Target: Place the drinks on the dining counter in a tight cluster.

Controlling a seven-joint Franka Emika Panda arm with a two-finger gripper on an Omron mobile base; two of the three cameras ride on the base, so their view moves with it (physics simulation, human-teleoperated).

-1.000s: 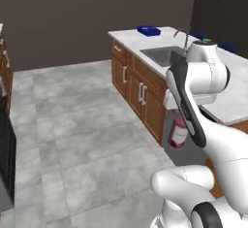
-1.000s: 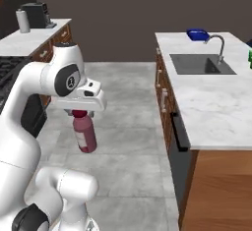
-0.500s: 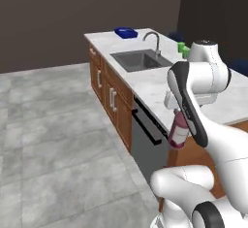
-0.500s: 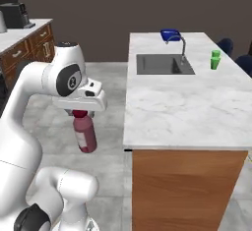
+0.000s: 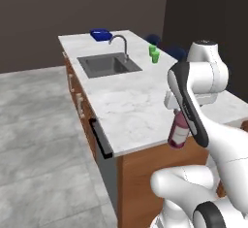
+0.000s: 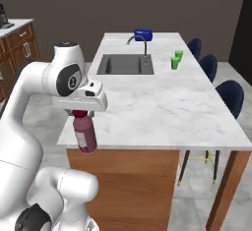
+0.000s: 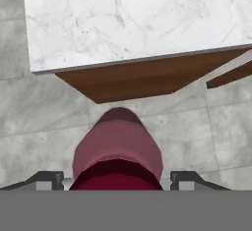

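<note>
I had the stout dark-red labelled juice bottle (image 6: 86, 132) hanging upright by its neck from the two-finger gripper (image 6: 79, 112), the jaws clamped on either side of its dark cap. Its long axis ran straight down, base toward the grey tile floor. The large white marble-topped dining counter (image 6: 162, 107) lay just ahead of the hand and slightly above the bottle's base. In the right base view the bottle hung off the counter's near corner, its base just below the marble edge. In the hand view I looked down over the bottle's shoulder (image 7: 118, 149), with the marble slab (image 7: 133, 18) and its brown wooden base ahead of it. The white arm was folded close to its base, forearm angled down, wrist level. By my reckoning the bottle needed lifting above the marble before going forward. The small green cups (image 5: 154, 54) stood far off, to the right of the inset dark sink (image 5: 108, 65) and its curved faucet (image 5: 120, 42).
</note>
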